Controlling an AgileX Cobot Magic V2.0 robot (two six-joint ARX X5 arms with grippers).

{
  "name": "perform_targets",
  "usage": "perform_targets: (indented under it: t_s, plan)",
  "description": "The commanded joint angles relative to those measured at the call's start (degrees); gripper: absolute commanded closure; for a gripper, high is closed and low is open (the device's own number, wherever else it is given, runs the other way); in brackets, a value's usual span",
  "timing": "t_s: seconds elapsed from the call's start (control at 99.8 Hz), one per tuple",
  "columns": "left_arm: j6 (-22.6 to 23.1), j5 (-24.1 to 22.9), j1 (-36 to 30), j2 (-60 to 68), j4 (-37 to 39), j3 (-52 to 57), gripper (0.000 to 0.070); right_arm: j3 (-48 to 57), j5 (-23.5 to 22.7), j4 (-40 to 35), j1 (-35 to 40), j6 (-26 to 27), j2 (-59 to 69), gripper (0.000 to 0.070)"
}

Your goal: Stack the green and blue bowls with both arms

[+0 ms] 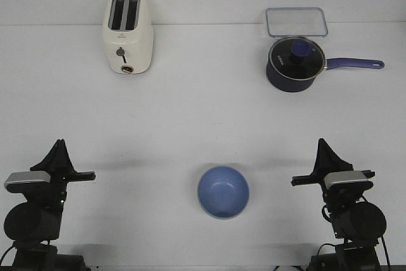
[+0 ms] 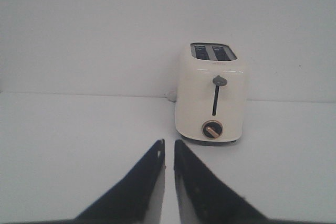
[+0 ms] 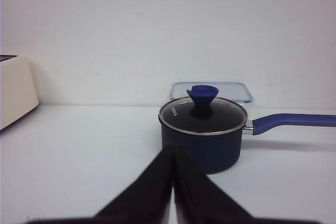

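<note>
White table [image 1: 190, 118], blue bowl [image 1: 222, 191], toaster [image 1: 127, 33]

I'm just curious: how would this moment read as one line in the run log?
blue bowl: on table, untouched | green bowl: not visible | left gripper: nearly shut, empty | right gripper: shut, empty
</note>
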Motion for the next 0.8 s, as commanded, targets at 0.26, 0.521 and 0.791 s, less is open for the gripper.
perform_targets:
  t_s: [0.26, 0.521, 0.791]
  plan:
    - [1.5, 0.1, 1.3, -4.7, 0.5, -3.7, 0.0686, 0.3, 0.2, 0.7, 0.0, 0.0, 0.1, 0.0700]
    - [-0.1, 8.0, 4.8, -17.9, 0.5, -19.5, 0.0686, 0.3, 0.2, 0.7, 0.0, 0.0, 0.1, 0.0700]
    - [-0.1, 8.0, 4.8, -19.7, 0.2, -24.0, 0.0686, 0.3, 0.2, 0.6, 0.0, 0.0, 0.1, 0.0700]
